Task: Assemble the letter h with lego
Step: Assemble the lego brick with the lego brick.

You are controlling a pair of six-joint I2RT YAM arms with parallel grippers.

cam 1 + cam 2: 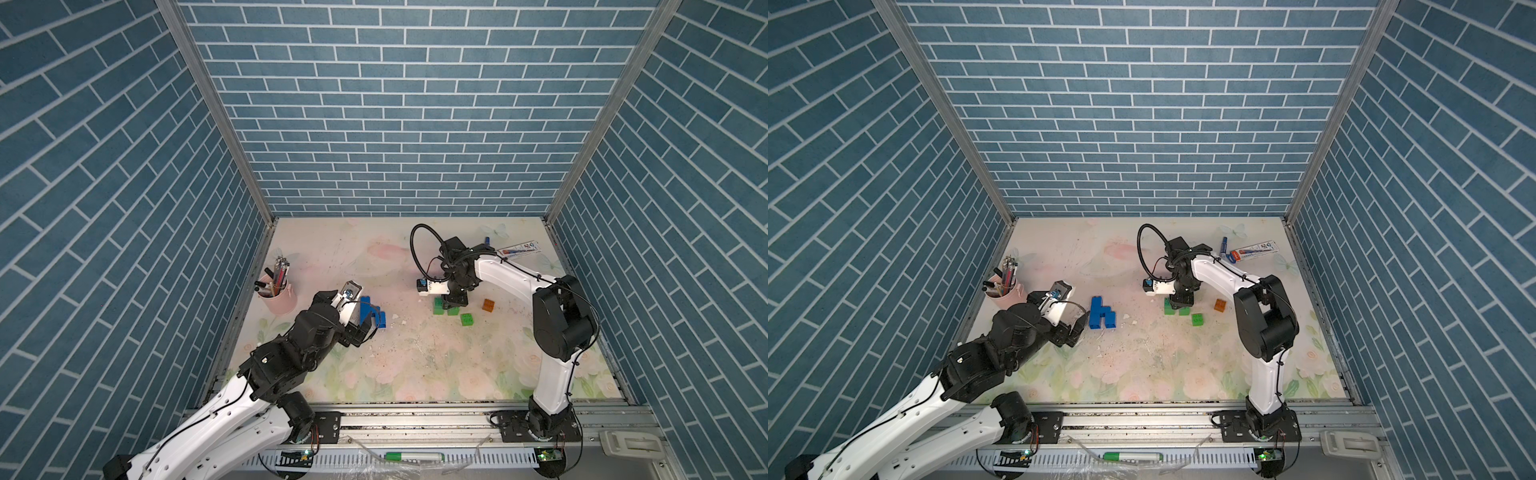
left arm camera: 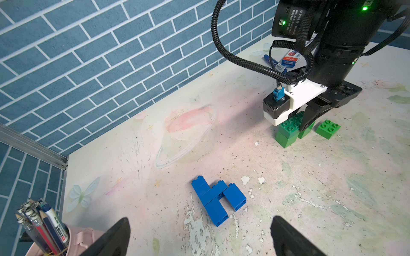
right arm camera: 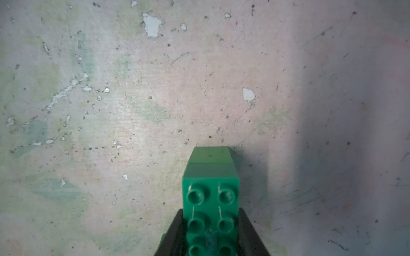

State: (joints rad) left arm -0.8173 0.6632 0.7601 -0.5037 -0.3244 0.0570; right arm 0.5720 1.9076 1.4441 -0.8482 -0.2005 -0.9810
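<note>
Several blue lego bricks (image 1: 1101, 313) lie flat on the table, joined in an h shape (image 2: 218, 197); my left arm partly hides them in a top view (image 1: 376, 316). My left gripper (image 2: 202, 232) is open just short of them, with nothing between its fingers. My right gripper (image 3: 210, 232) is shut on a long green brick (image 3: 210, 199) that rests on a green stack (image 2: 288, 130) right of centre (image 1: 438, 306). A loose green brick (image 1: 466, 319) and a translucent orange brick (image 1: 488, 305) lie just right of it.
A pink cup of pens (image 1: 276, 297) stands at the left edge, close behind my left arm. A blue marker pen (image 1: 1224, 245) and its box (image 1: 1254, 249) lie at the back right. A green marker (image 1: 413, 457) lies on the front rail, off the table.
</note>
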